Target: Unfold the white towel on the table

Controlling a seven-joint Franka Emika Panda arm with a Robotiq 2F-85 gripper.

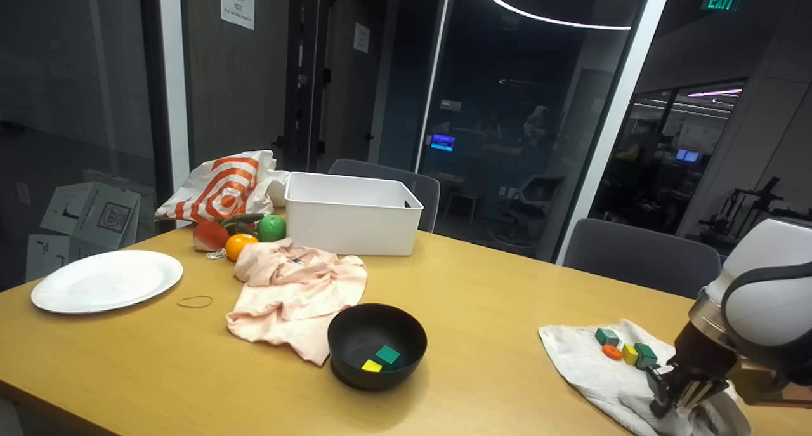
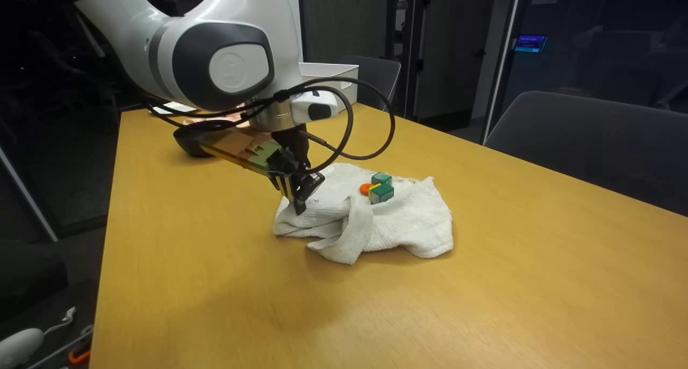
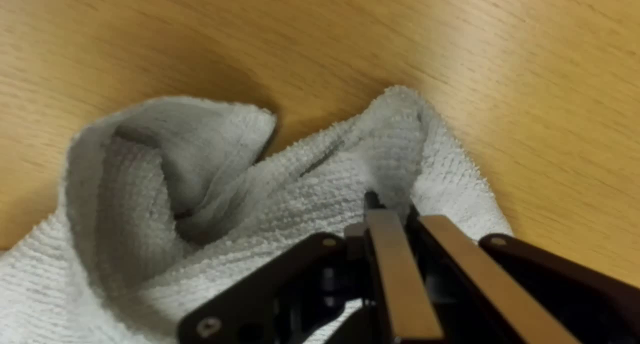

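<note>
The white towel [image 1: 580, 356] lies crumpled and partly folded on the table, in both exterior views [image 2: 411, 229]. A curled flap of it shows at the left in the wrist view [image 3: 135, 219]. My gripper [image 3: 393, 209] is nearly closed, with a raised fold of the towel pinched between its fingertips. The gripper also shows low over the towel in both exterior views [image 1: 672, 405] [image 2: 301, 205]. Small blocks rest on top of the towel: green blocks [image 1: 645, 356] [image 2: 381, 193], a yellow block [image 1: 630, 354] and an orange ring [image 1: 612, 352].
A black bowl [image 1: 346, 353] with green and yellow pieces stands mid-table. Beyond it are a pink cloth [image 1: 285, 303], a white bin [image 1: 349, 230], toy produce [image 1: 273, 228], a plastic bag [image 1: 222, 188] and a white plate [image 1: 108, 280]. Chairs [image 2: 591, 143] stand along the table.
</note>
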